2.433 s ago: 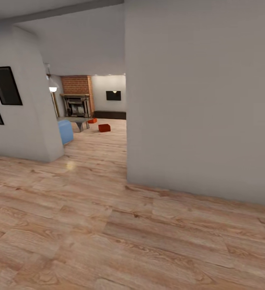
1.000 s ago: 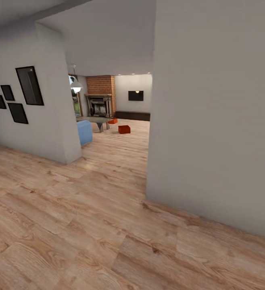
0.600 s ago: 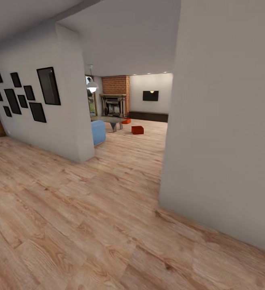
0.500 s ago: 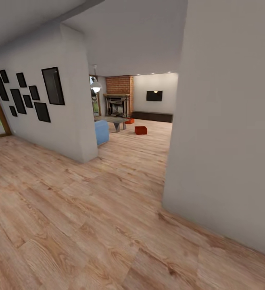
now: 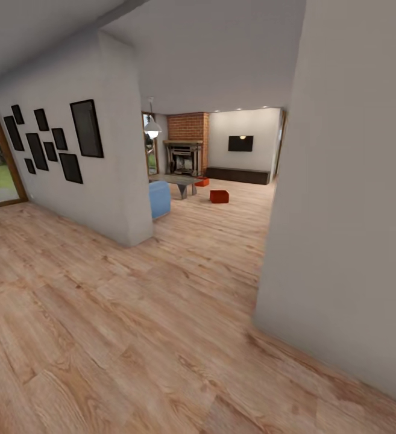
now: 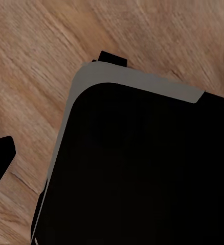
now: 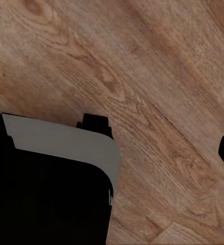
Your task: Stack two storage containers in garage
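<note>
Approaching the living room, we see two orange-red rectangular storage containers far ahead on the light wood-plank floor, near the red-brick fireplace. Next we drive through the opening. Whether either gripper is clenched, we cannot tell.

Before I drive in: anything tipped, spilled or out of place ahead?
Nothing stands out. Both storage containers sit upright on the wood floor near the glass table; the opening into the living room looks unobstructed.
</note>
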Controlling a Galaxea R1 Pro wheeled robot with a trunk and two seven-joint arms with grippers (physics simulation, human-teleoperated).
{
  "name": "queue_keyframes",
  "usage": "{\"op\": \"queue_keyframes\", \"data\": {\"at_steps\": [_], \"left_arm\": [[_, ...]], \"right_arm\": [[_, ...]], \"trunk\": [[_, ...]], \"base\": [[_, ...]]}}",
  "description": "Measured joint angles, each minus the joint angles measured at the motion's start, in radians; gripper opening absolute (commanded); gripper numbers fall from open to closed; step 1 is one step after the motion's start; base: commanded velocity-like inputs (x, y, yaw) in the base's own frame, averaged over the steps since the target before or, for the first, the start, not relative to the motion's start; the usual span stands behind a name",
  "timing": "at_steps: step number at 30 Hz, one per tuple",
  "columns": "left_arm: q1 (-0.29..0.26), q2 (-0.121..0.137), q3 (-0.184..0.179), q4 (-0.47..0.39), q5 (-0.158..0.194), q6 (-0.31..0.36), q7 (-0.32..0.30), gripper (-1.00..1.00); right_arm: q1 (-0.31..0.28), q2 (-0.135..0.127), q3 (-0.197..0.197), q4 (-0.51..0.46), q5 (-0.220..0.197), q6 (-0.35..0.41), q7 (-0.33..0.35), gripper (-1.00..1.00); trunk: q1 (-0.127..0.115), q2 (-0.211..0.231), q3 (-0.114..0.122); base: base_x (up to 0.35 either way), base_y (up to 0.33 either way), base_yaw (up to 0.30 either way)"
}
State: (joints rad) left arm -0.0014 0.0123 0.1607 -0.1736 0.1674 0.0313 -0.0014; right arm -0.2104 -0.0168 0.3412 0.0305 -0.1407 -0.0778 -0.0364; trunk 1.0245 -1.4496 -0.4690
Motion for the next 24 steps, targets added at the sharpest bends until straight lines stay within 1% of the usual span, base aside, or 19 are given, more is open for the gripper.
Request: {"op": "queue_keyframes", "data": {"at_steps": [24], "left_arm": [[0.0, 0.0, 0.0, 0.0, 0.0, -0.002, 0.0, 1.0]], "right_arm": [[0.0, 0.001, 0.001, 0.0, 0.002, 0.0, -0.003, 1.0]], "trunk": [[0.0, 0.0, 0.0]], "base": [[0.323, 0.073, 0.0]]}}
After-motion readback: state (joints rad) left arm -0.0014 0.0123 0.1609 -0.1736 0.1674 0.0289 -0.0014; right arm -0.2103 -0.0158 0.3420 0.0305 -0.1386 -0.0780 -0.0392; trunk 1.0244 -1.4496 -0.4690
